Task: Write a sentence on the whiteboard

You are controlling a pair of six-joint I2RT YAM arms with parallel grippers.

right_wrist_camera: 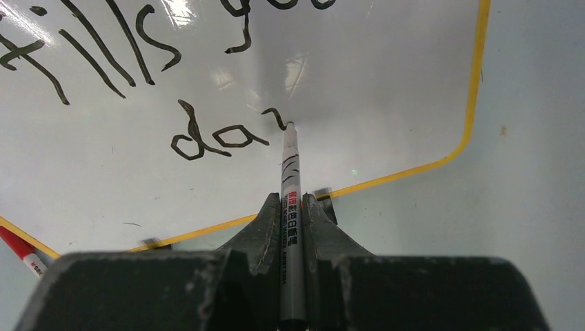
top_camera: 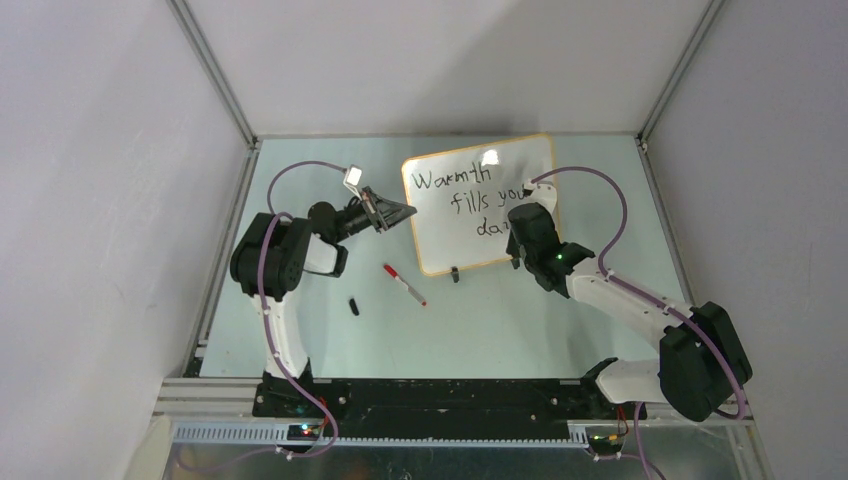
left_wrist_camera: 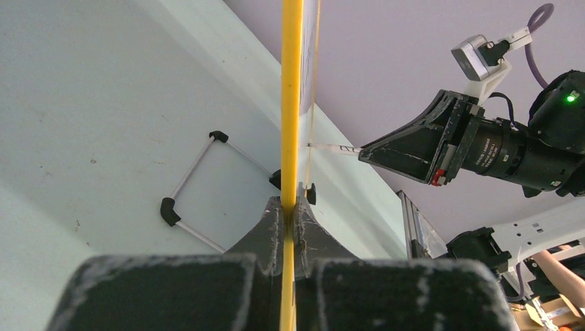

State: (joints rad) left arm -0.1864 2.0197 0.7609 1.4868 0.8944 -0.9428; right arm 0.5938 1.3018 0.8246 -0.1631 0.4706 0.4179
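The glossy white, orange-framed whiteboard [top_camera: 440,235] is propped on the pale bench [top_camera: 500,320], its left edge clenched by the left hand [left_wrist_camera: 290,207]. The black handwritten sentence [top_camera: 470,203] runs rightward, its line ends hidden overhead by the right hand [right_wrist_camera: 293,207], which is clamped on a slim white marker [right_wrist_camera: 290,172] pointed tip-first just after "da".

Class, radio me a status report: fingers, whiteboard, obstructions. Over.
Left fingers shut on whiteboard edge. Right fingers shut on marker, tip at board; sentence unfinished. Red pen, black cap loose nearby, not blocking.

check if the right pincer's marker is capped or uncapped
Uncapped: in the right wrist view the marker's bare tip touches the whiteboard at a stroke after "da".
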